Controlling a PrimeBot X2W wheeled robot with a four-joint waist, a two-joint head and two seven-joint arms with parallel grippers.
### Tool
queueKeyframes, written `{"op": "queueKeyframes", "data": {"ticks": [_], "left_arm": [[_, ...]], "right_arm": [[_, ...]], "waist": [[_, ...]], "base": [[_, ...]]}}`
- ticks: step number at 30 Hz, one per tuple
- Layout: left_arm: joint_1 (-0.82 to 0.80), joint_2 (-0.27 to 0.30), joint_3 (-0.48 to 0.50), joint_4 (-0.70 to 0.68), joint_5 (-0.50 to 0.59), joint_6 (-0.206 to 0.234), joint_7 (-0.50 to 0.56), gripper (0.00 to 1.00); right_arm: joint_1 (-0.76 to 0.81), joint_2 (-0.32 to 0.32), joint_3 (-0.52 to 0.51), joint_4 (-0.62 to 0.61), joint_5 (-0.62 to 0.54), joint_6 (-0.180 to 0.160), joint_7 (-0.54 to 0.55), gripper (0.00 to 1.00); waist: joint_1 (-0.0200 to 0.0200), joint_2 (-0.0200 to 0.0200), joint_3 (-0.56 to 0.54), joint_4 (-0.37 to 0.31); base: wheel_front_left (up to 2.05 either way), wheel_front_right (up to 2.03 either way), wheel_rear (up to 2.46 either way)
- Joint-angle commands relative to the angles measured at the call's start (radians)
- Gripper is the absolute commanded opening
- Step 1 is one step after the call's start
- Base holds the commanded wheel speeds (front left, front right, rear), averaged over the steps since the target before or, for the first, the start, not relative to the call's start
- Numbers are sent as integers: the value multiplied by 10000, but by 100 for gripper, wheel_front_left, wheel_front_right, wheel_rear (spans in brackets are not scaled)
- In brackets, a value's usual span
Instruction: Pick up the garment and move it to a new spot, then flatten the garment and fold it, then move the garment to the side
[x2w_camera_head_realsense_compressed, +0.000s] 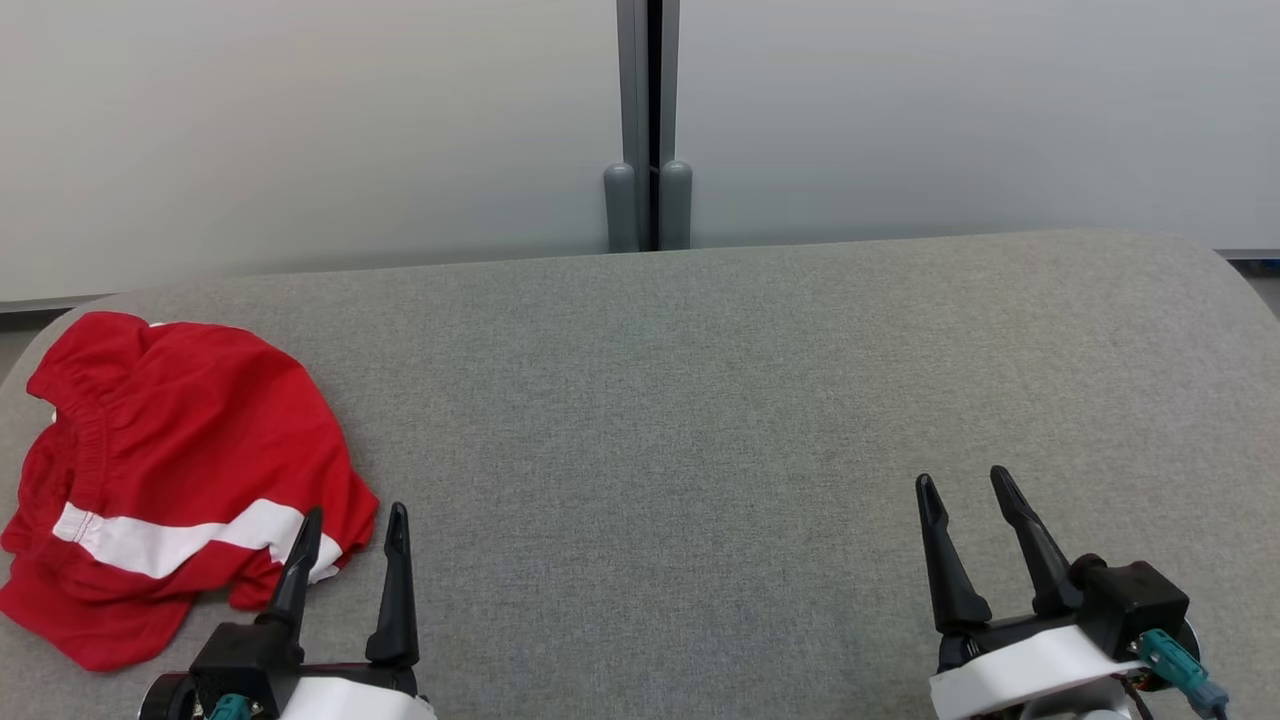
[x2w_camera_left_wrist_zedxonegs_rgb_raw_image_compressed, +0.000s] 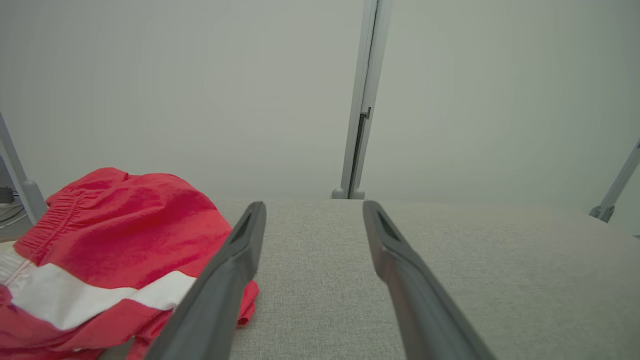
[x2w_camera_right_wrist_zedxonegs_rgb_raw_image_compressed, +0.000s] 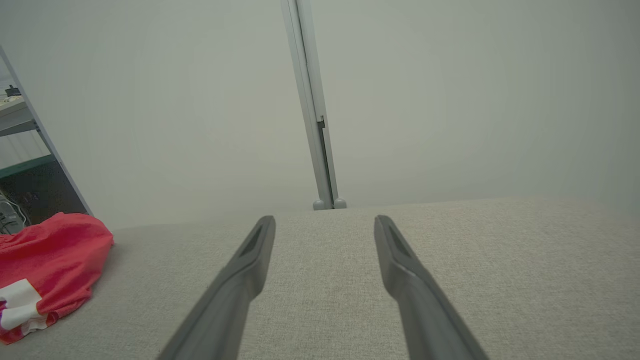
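The garment (x2w_camera_head_realsense_compressed: 170, 470) is a pair of red shorts with a white stripe, lying crumpled at the left end of the grey cloth table (x2w_camera_head_realsense_compressed: 700, 400). My left gripper (x2w_camera_head_realsense_compressed: 355, 515) stands open at the lower left, just right of the shorts' near corner, with nothing between its fingers. In the left wrist view the shorts (x2w_camera_left_wrist_zedxonegs_rgb_raw_image_compressed: 110, 250) bulge to the left of the open left gripper (x2w_camera_left_wrist_zedxonegs_rgb_raw_image_compressed: 312, 206). At the lower right my right gripper (x2w_camera_head_realsense_compressed: 960, 480) is open and empty, far from the garment. The right wrist view has the shorts (x2w_camera_right_wrist_zedxonegs_rgb_raw_image_compressed: 45, 260) at its far left, well away from the right gripper (x2w_camera_right_wrist_zedxonegs_rgb_raw_image_compressed: 325, 220).
A pale partition wall (x2w_camera_head_realsense_compressed: 300, 130) with a grey vertical post (x2w_camera_head_realsense_compressed: 648, 120) runs behind the table's far edge. The table's corners are rounded at the left and right ends. In the right wrist view a shelf (x2w_camera_right_wrist_zedxonegs_rgb_raw_image_compressed: 20, 165) with cables stands beyond the table's left end.
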Motion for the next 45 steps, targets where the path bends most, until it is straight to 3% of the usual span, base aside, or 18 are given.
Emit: {"op": "queueKeyframes", "data": {"ticks": [1, 20, 36, 45], "left_arm": [[10, 26, 42, -11, 231, -30, -85, 100], [127, -20, 197, 46, 1461, 83, -353, 100], [114, -18, 154, 170, 1297, 75, -346, 100], [67, -16, 87, 178, 1243, 203, -346, 100]], "right_arm": [[2, -11, -16, 2, -232, 0, -115, 100], [72, 32, 47, 49, -1502, -1, -375, 100], [85, 30, 33, 76, -1487, -1, -356, 100], [228, 32, 49, 72, -1533, -1, -356, 100]], "waist": [[0, 0, -7, 2], [0, 0, -105, 88], [0, 0, -70, 38], [0, 0, -42, 798]], "base": [[0, 0, 0], [0, 0, 0], [0, 0, 0], [0, 0, 0]]}}
